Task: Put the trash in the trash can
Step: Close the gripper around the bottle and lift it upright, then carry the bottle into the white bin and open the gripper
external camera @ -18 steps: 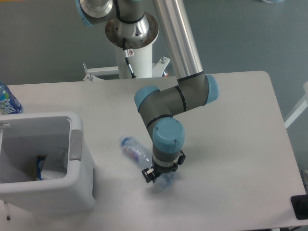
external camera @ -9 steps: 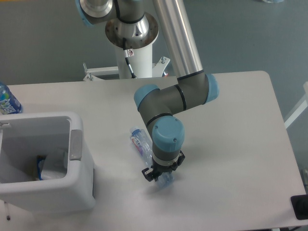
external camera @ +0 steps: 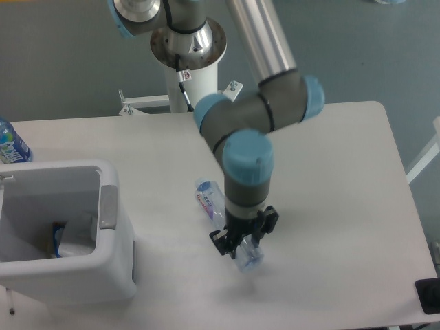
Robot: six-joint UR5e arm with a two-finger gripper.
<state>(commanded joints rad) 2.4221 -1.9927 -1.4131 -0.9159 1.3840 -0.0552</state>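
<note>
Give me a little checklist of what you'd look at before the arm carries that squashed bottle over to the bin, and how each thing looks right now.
1. Bottle in the tool: the tool is closed around the crushed plastic bottle near its lower end: ok.
2. Bottle off the table: a shadow lies beneath it, so it looks lifted: ok, loosely judged.
3. Firm hold: the bottle juts out sideways, held near one end: cannot tell.
4. Trash can open: no lid, opening faces up: ok.
5. Room inside: a white paper piece lies at the bottom, space above: ok.
6. Path leftward: bare table between: ok.
</note>
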